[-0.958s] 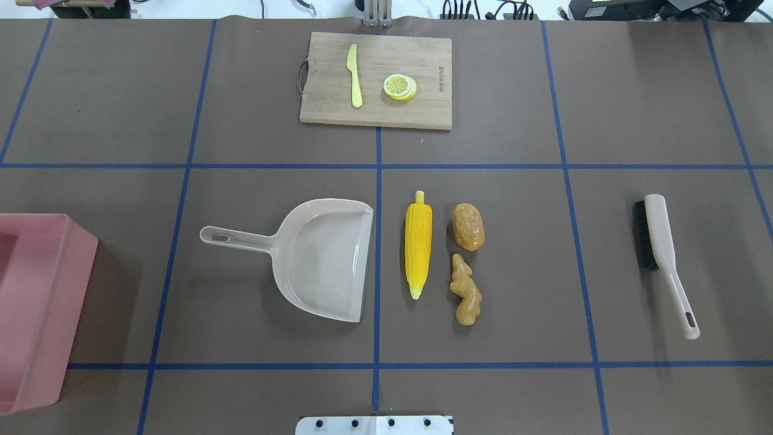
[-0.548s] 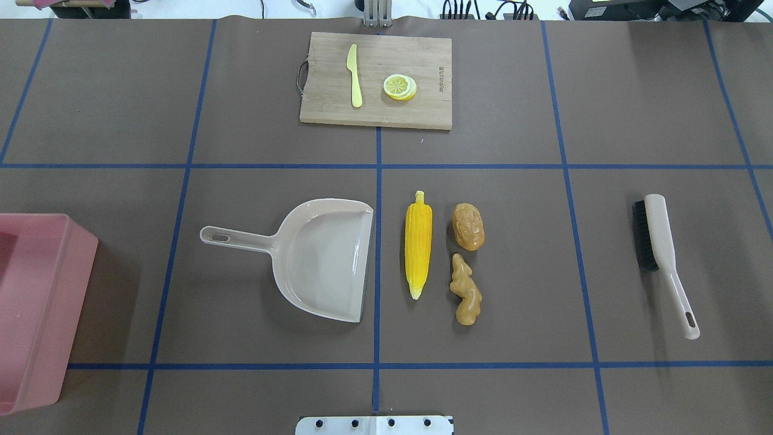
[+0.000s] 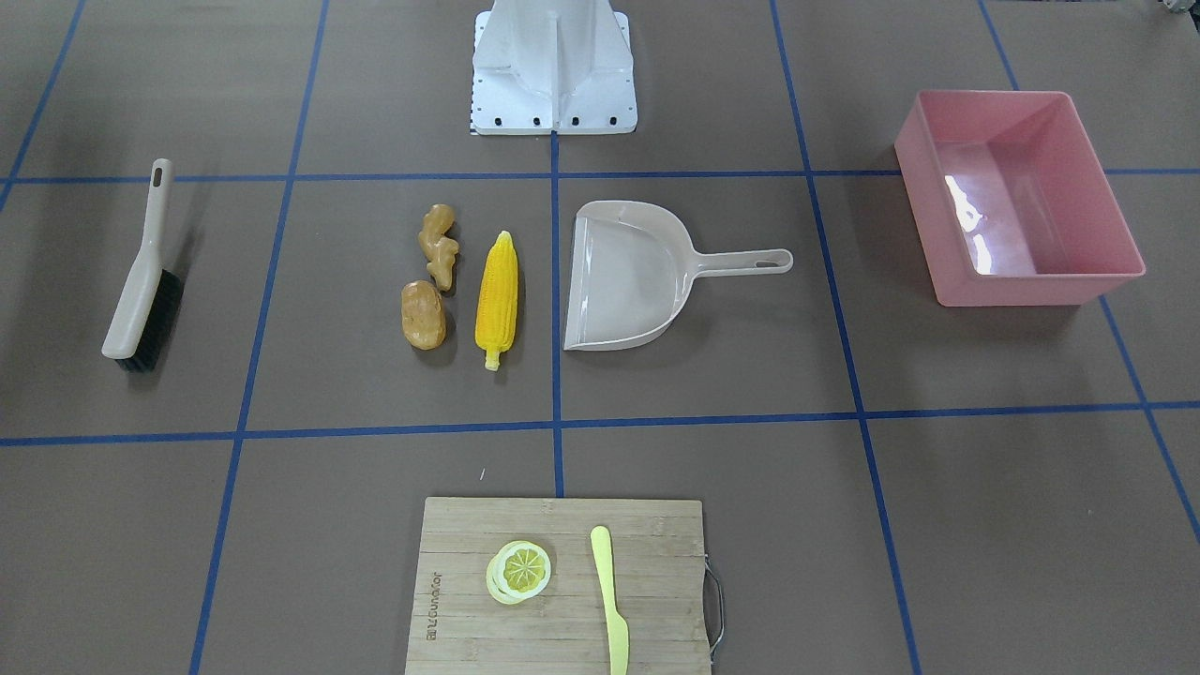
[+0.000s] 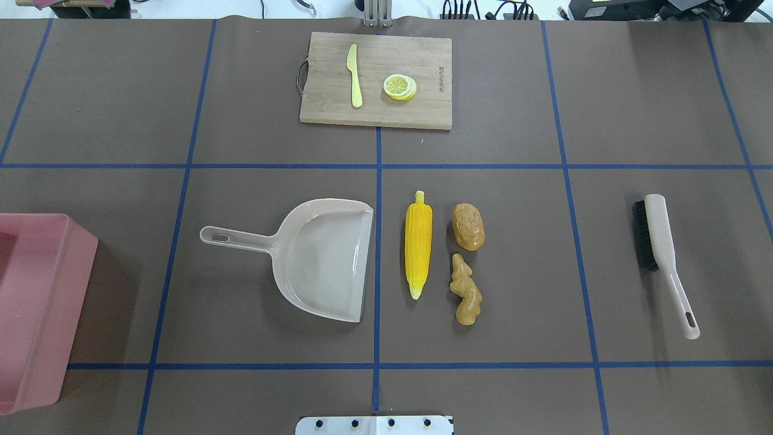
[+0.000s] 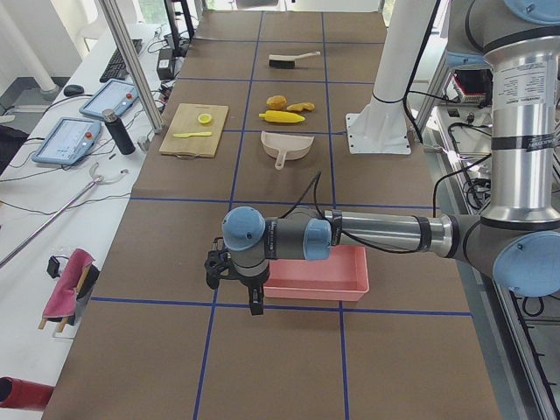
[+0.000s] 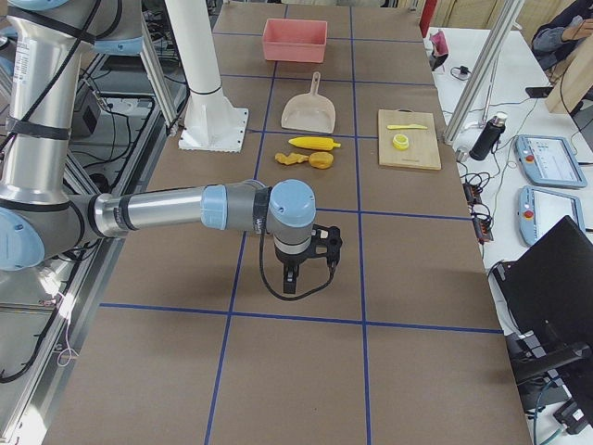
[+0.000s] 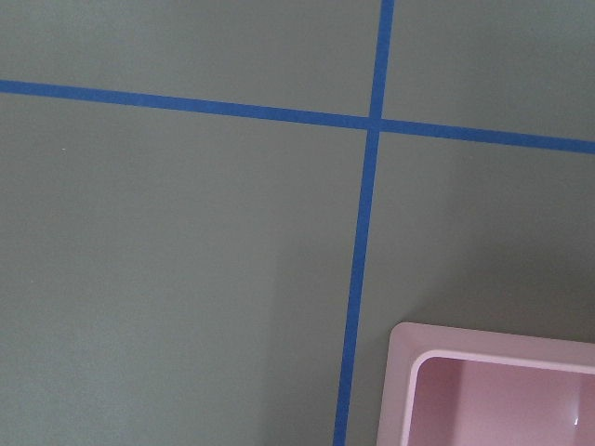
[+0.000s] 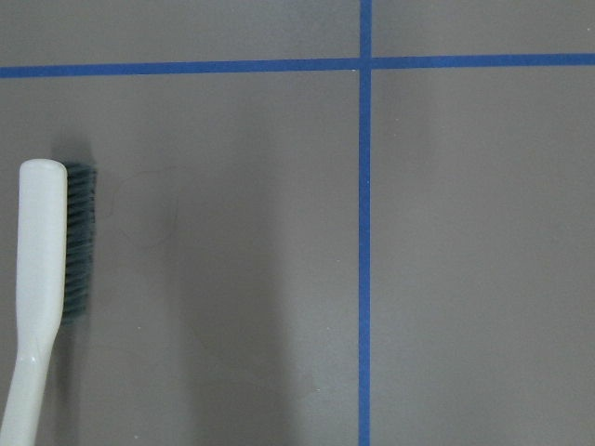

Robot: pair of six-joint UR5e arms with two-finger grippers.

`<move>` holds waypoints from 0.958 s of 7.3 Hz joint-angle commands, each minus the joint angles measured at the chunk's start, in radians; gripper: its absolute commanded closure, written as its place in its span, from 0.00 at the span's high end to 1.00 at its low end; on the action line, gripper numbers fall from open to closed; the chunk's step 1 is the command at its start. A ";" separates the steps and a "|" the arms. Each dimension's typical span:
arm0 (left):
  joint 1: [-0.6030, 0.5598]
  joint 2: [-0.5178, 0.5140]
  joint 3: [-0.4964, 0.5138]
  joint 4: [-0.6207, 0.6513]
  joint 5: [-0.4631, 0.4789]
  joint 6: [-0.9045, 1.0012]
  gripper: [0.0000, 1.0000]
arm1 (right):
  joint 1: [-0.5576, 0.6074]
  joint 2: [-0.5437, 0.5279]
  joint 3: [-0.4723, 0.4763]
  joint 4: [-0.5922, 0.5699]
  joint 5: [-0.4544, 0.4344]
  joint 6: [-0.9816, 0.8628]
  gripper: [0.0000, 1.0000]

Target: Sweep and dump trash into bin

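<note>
Trash, three toy foods, grouped at mid-table just right of the centre blue tape line (image 4: 377,151) in the overhead view: long yellow corn cob (image 4: 418,244), oval brown potato (image 4: 468,226) and knobbly tan ginger root (image 4: 465,290). Cob nearest the open mouth of the beige plastic dustpan (image 4: 320,260), apart from it across the tape; potato and ginger just beside the cob on its other side. Pink rectangular plastic bin (image 3: 1022,291) well apart at the left end of the brown-covered table (image 4: 664,90), cut off by the frame edge overhead, seen whole with a glossy inside from the front-facing camera. Beige hand brush with black bristles (image 4: 661,254) lying flat toward the right end. Pale wooden cutting board (image 4: 416,60) at the far edge, carrying a pale yellow plastic knife (image 4: 354,75) and round yellow lemon slices (image 4: 400,86). Arms out of the overhead and front-facing views, caught only by the side cameras: left gripper (image 5: 255,306) hanging fingers-down beside a corner of the bin, right gripper (image 6: 290,283) hanging fingers-down over bare table. Cannot tell from those angles whether either one's jaws are parted or closed. Left wrist camera showing one bin corner and a tape crossing; right wrist camera showing the brush head beside another crossing. Against the overhead pictures of half a second and a second ago: no change, every item in the same spot.
</note>
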 commanded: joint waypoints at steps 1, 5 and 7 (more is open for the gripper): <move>0.000 -0.001 -0.001 0.000 0.000 0.000 0.99 | -0.058 -0.009 0.022 0.045 0.018 0.109 1.00; -0.001 -0.010 -0.077 0.058 -0.004 -0.001 0.99 | -0.309 -0.009 0.079 0.166 0.004 0.432 0.99; 0.002 -0.033 -0.229 0.246 0.002 -0.001 0.99 | -0.460 -0.007 0.084 0.286 -0.040 0.636 0.99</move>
